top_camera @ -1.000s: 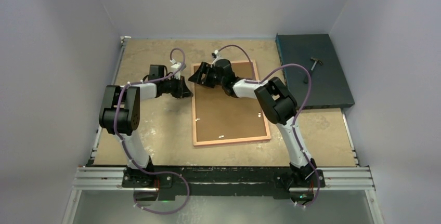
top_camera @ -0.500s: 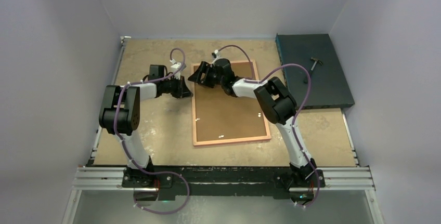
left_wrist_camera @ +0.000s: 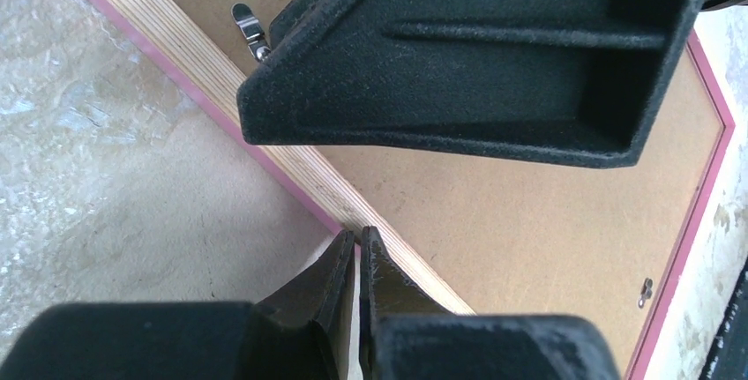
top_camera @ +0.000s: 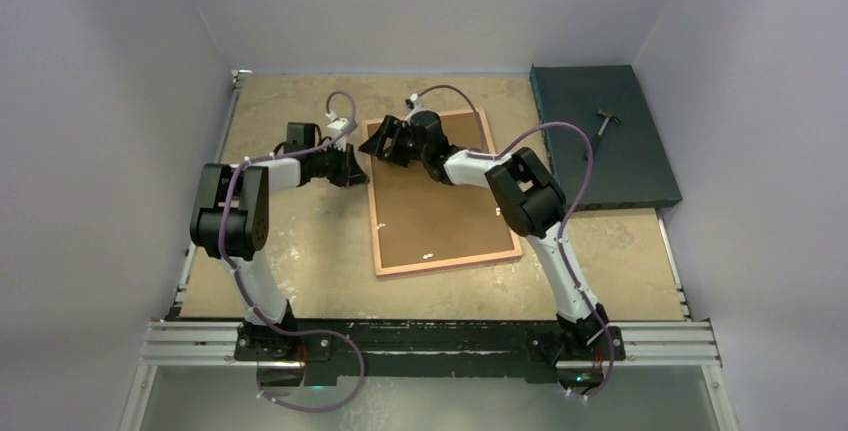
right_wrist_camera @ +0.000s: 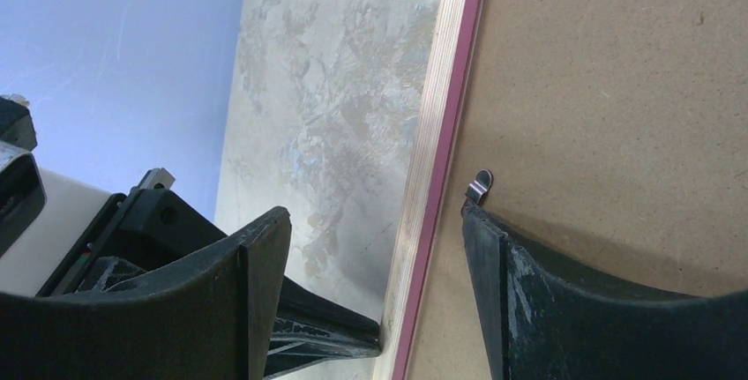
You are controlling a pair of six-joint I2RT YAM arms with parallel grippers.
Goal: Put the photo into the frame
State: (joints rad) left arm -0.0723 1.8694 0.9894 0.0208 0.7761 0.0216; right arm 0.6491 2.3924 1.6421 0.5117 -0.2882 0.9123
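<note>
The frame (top_camera: 450,263) lies flat near the centre of the desk (top_camera: 300,251), back side up, w/ its light wood rails on top and a thin pink edge showing around them. It is turned a little counterclockwise in the top view. Inside the rails sits the brown backing board (top_camera: 440,211), which covers the whole opening. The left gripper (top_camera: 362,173) is closed w/ nothing between its fingers. It is at the 9 o'clock side of the frame, toward the far end of that rail. In the left wrist view the left gripper (left_wrist_camera: 357,239) has its tips pressed together right at the pink outer edge of the rail (left_wrist_camera: 300,164), and they seem to touch it. The right gripper (top_camera: 372,146) is at approx. the 11 o'clock corner of the frame, and it is open and holds nothing. In the right wrist view the right gripper (right_wrist_camera: 375,217) stands astride the same rail: one finger is over the bare desk outside the frame, and the other is over the backing board, just beside a small metal clip (right_wrist_camera: 478,186). A second clip (left_wrist_camera: 647,290) is near the opposite rail. At 2 o'clock on the desk, well apart from the frame, lies a dark flat slab (top_camera: 600,166) w/ a small tool (top_camera: 605,121) on it.
</note>
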